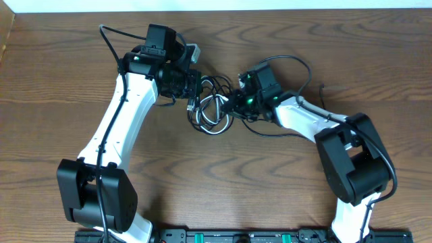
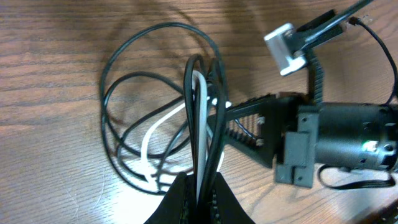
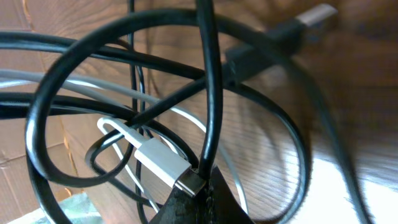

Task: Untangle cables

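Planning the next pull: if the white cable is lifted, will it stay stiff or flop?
Probably floppy: the white cable lies in loose curves. Likely light, being thin. It may drag the black cables, whose loops cross it.

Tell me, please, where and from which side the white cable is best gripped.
Probably the plug of the white cable: it looks rigid and thicker than the cord. Come from its metal tip end, close by the right gripper, because black cables loop over the cord behind it.

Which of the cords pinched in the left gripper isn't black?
The white cord, sandwiched between the black cords rising from the left gripper; it alone is white.
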Tool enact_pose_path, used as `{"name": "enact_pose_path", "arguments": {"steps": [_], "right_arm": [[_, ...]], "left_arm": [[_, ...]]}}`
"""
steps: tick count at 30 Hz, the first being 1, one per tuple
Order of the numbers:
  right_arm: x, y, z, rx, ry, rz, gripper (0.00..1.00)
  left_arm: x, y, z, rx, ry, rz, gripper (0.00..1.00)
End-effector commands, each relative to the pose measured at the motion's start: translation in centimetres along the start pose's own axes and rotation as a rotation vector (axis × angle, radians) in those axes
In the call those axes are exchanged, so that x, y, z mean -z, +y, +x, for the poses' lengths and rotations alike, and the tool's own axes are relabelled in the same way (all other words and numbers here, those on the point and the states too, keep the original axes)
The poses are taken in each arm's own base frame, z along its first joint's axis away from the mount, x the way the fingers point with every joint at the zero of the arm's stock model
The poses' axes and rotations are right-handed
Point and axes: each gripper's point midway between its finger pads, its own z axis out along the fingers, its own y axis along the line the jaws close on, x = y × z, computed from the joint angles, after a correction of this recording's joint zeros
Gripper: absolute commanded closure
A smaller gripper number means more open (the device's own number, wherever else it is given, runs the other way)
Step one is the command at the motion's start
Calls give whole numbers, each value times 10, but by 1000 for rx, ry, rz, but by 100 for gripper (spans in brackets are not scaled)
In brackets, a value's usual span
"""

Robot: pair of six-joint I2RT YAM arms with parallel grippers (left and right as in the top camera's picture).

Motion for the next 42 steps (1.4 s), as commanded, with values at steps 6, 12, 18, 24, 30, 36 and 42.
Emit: {"name": "enact_pose_path", "arguments": {"steps": [6,12,18,24,30,36,42], "right_arm": [[102,25,-42,197,-200,25,99],[210,43,-66,271,-394,-24,99],[310,36,-77,261,-613,-13,99],[388,10,-65,197,-773,105,98],[407,1,-47,186,-749,250,99],[456,6,-40,193,-835,452,99],[510,42,-22,245,-941,528,99]], "left_arm": [[0,32,0,52,-8,-172,93],[8,64,1,72,-17,-361,93],[15,80,1,71,-23,-466,93],[22,94,0,100,-32,-489,93],[29,110,-1,139,-46,-504,93],[39,130,-2,189,-64,-522,93],[49,149,1,240,-74,-538,93]]}}
